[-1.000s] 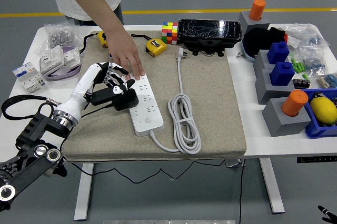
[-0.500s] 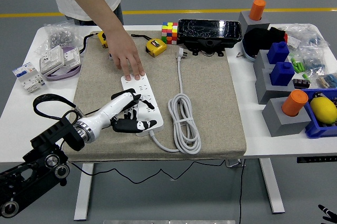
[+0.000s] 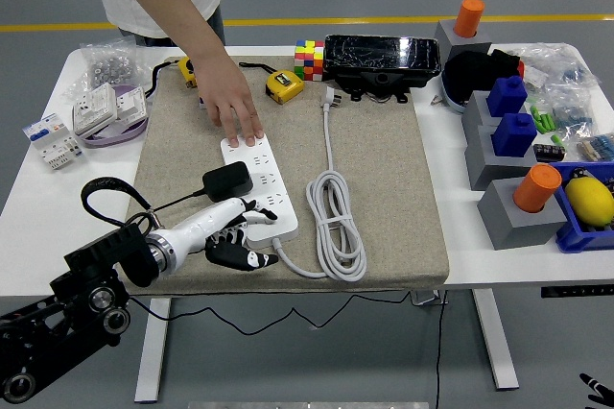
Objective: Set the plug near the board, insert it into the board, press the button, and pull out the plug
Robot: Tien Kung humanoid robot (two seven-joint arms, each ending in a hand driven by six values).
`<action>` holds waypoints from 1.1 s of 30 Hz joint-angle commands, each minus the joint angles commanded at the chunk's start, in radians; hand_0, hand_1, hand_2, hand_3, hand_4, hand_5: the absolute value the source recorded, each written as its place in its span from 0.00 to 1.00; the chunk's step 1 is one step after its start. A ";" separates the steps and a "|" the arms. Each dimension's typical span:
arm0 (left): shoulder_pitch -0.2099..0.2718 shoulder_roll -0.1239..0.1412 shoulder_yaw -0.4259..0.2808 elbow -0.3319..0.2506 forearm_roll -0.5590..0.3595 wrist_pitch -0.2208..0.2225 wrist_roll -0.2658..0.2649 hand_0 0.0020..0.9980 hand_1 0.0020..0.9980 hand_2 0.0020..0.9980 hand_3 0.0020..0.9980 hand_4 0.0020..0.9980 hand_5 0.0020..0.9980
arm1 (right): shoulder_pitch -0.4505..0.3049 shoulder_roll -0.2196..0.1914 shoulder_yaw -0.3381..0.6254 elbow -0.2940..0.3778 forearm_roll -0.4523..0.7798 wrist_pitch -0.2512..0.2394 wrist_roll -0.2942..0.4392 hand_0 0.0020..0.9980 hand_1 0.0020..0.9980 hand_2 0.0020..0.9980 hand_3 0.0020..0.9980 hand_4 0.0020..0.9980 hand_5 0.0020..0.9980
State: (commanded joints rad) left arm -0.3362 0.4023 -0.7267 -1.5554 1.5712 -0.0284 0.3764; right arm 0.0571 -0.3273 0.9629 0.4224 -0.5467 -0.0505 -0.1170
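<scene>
A white power strip [image 3: 261, 188] lies on the grey mat [image 3: 384, 179], its cable [image 3: 336, 227] coiled to its right. A black plug adapter [image 3: 227, 181] stands on the strip's left side, its thin black cord running off to the left. My left hand [image 3: 238, 236] is at the strip's near end, just below the adapter. Its fingers [image 3: 251, 207] are spread, lie over the strip's near-left corner and hold nothing. A person's hand [image 3: 233, 107] presses down on the strip's far end.
The strip's white wall plug [image 3: 329, 98] lies at the mat's far side. Two yellow tape measures [image 3: 284, 86], a colour cube [image 3: 309, 58] and a black device [image 3: 382, 61] sit behind. Grey blocks with orange and blue pieces [image 3: 513, 131] stand at the right, sockets and bags [image 3: 96, 107] at the left.
My left hand held the black adapter at the strip's left side, then let it go. It has moved toward me to the strip's near end. The adapter now stands on the strip.
</scene>
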 joint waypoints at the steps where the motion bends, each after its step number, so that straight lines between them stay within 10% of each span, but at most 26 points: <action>1: -0.002 -0.002 0.002 0.004 0.003 -0.001 0.003 0.07 0.07 0.13 0.78 0.82 0.30 | 0.000 0.000 0.000 0.000 -0.001 0.000 0.000 0.56 0.64 0.61 0.60 0.97 0.49; 25: -0.002 -0.018 0.011 0.057 0.032 0.009 0.020 0.07 0.07 0.13 0.79 0.86 0.33 | -0.007 0.002 0.008 0.000 -0.002 0.000 0.001 0.56 0.64 0.61 0.60 0.96 0.49; 33: 0.010 -0.020 -0.011 0.045 -0.027 0.111 -0.135 0.08 0.07 0.14 0.71 0.86 0.33 | -0.010 0.005 0.011 0.000 -0.003 -0.001 0.001 0.56 0.64 0.61 0.60 0.96 0.49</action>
State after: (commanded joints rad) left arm -0.3259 0.3827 -0.7378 -1.5108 1.5444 0.0826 0.2410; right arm 0.0467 -0.3219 0.9744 0.4225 -0.5495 -0.0511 -0.1155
